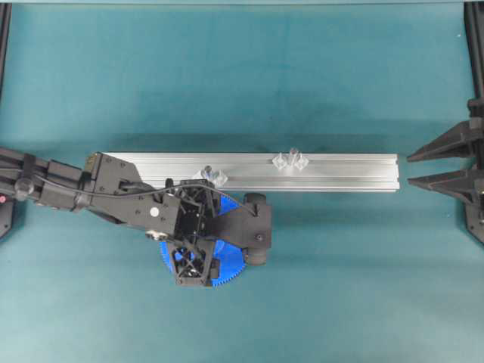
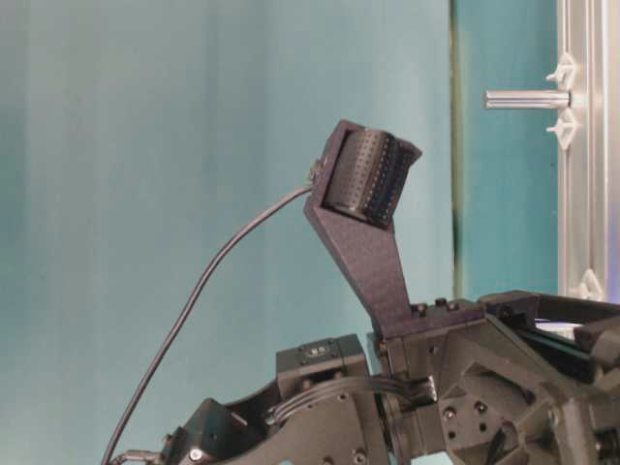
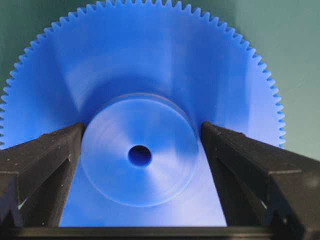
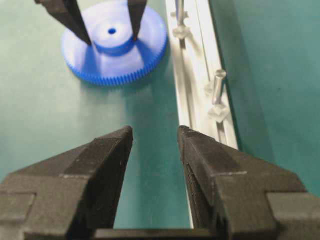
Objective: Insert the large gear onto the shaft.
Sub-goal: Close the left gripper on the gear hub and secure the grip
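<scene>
The large gear (image 3: 150, 60), a bright-blue toothed disc, lies flat on the teal table in front of the rail. My left gripper (image 3: 142, 127) is down over it, with one finger against each side of the raised hub. In the overhead view the left gripper (image 1: 198, 240) hides most of the gear (image 1: 227, 271). The right wrist view shows the gear (image 4: 115, 55) with the left gripper (image 4: 112, 41) on its hub. The shaft (image 1: 291, 159) stands upright on the rail, right of the gear, and also shows in the right wrist view (image 4: 218, 87) and the table-level view (image 2: 528, 99). My right gripper (image 1: 410, 170) is open and empty at the far right; its own view (image 4: 155, 131) shows bare table between the fingers.
A long aluminium rail (image 1: 340, 172) lies across the table behind the gear. A second pin with clear mounts (image 1: 212, 175) stands on it just behind the left wrist. Black frame posts stand at the table's left and right edges.
</scene>
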